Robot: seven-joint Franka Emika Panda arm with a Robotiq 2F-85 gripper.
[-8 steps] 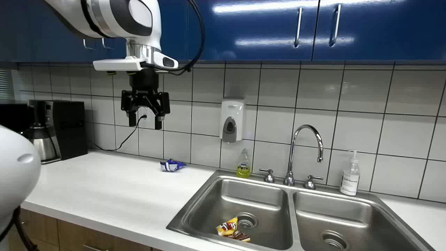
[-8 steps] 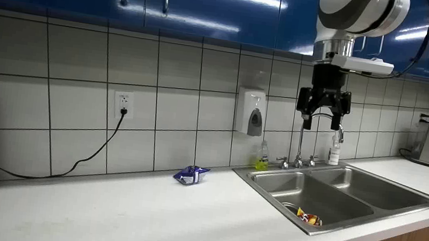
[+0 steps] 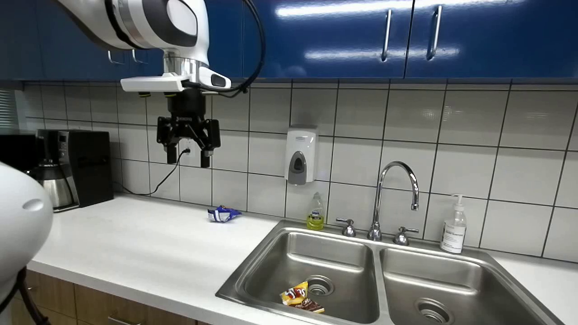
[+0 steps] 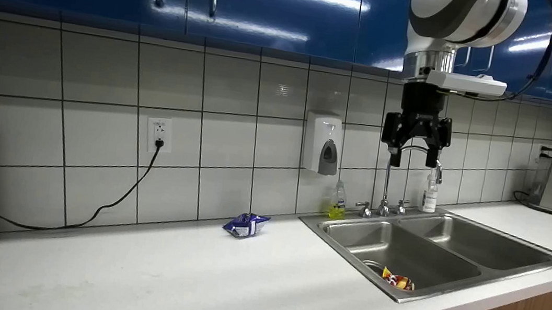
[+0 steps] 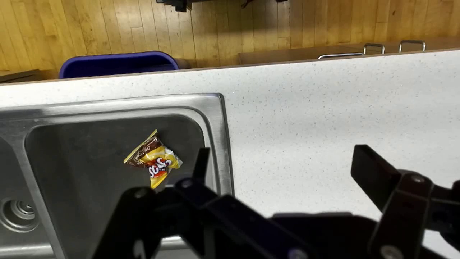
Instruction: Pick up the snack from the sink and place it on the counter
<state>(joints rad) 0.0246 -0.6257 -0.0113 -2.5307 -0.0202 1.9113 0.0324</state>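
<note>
Wrist view: your black fingers [image 5: 373, 176] stand apart, empty; the crinkled yellow-and-brown snack packet [image 5: 152, 158] lies at their nine o'clock in the double-basin steel sink [image 5: 219, 144]. Both exterior views: nothing has shifted, so picking seems unstarted.

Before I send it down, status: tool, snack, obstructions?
Tool open, up high, nothing held. Snack in sink, by drain. Nothing visible covering it; sink wall close by may crowd the grasp.

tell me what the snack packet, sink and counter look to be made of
Snack packet: probably thin plastic film, glossy, creased with small highlights. Sink: likely stainless steel, satin grey with soft reflections. Counter: perhaps laminate, smooth, white with fine specks; composite possible.
</note>
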